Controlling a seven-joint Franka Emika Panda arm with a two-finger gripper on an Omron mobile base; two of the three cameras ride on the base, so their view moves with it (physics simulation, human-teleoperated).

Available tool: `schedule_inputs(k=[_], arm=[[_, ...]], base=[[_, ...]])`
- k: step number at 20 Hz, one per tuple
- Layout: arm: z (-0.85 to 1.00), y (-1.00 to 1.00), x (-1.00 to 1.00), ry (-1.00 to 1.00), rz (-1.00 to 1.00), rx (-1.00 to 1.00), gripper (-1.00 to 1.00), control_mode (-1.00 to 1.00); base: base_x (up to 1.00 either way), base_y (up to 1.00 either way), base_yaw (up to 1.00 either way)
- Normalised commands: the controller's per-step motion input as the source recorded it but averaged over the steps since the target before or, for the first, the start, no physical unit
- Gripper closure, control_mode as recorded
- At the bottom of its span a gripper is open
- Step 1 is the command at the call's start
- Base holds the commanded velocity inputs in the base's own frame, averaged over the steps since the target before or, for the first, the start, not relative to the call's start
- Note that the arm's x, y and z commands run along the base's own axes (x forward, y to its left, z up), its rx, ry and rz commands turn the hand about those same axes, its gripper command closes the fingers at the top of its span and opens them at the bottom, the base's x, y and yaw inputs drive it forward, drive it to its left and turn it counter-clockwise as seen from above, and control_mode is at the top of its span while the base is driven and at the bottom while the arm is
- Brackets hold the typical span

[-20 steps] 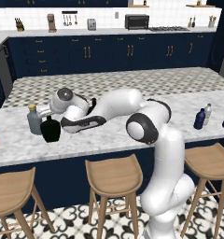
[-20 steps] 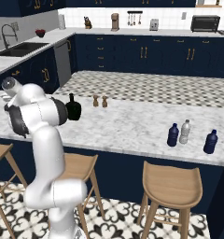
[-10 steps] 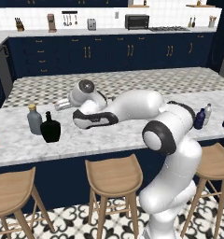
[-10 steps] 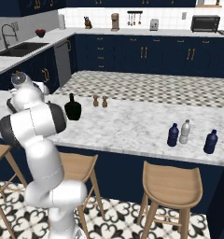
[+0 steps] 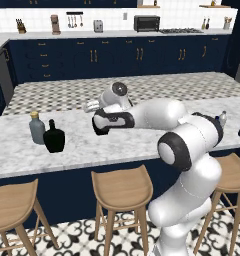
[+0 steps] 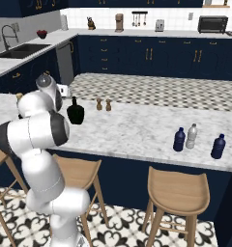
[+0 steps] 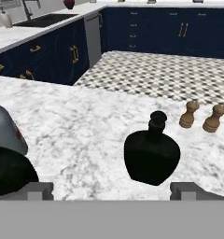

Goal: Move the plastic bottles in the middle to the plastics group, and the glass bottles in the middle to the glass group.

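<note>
In the hand view you see released fingers [image 7: 112, 191] before a black bottle [image 7: 151, 154] on the desk [image 7: 76, 121], shakers [image 7: 201, 115] behind it.

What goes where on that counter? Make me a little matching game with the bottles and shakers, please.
Things:
1. grey bottle with tan cap
2. silver-grey bottle
3. two brown shakers

Places:
A. between dark blue bottles
B. just beyond the lone black bottle, seen from the robot's side
C. close beside another black bottle

Pairs: 1-C, 2-A, 3-B
</note>
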Motion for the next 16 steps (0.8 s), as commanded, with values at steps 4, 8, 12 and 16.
schedule_inputs(k=[4, 8, 12, 16], arm=[[0.02, -0.69, 0.45, 0.09, -0.19, -0.02, -1.00, -1.00], [-0.01, -0.21, 0.45, 0.07, -0.13, -0.05, -1.00, -1.00], [-0.19, 0.27, 0.47, 0.03, -0.01, -0.01, -1.00, -1.00], [-0.16, 0.36, 0.44, 0.06, 0.00, 0.00, -1.00, -1.00]], base=[[0.00, 0.00, 0.00], [0.00, 0.00, 0.00], [0.00, 0.00, 0.00], [0.00, 0.00, 0.00]])
